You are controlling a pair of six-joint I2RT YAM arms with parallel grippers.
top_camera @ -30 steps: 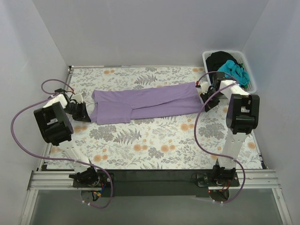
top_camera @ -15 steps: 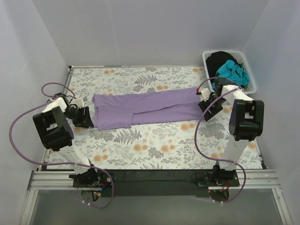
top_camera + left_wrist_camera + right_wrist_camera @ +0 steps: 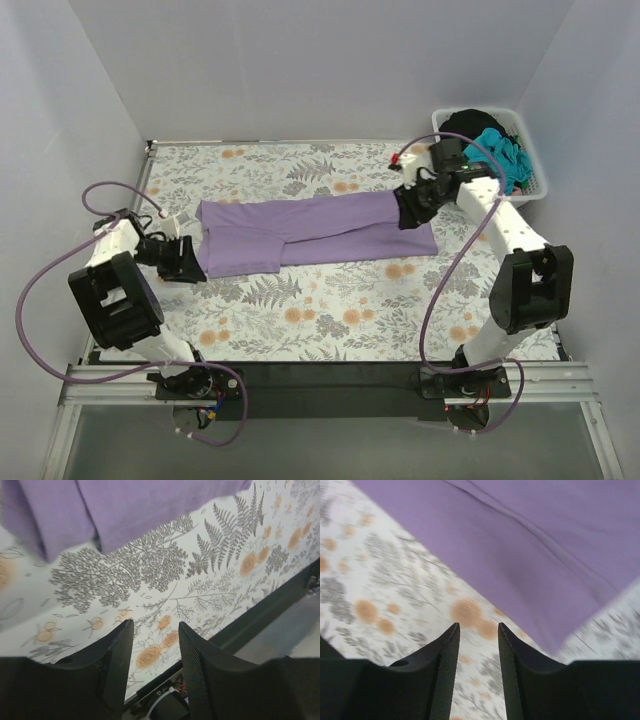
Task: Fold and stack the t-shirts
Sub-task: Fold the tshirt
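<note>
Your lavender shirt (image 3: 315, 228) lies as a long folded strip across mid-table. In the last second the right gripper (image 3: 410, 210) has swung over its right end and the left gripper (image 3: 188, 260) has backed off its left end (the lengthwise fold looks done). Only the wrist views show both jaws partly open and empty.

The top external camera sits high behind the arm bases and looks down over the whole floral counter (image 3: 330, 300) from afar; the left wrist camera rides close above the counter behind the left hand (image 3: 155, 625), catching an edge of the lavender t-shirt (image 3: 150, 505); the right wrist camera looks down past the right hand (image 3: 478, 627) at its other end; all three share that t-shirt.
</note>
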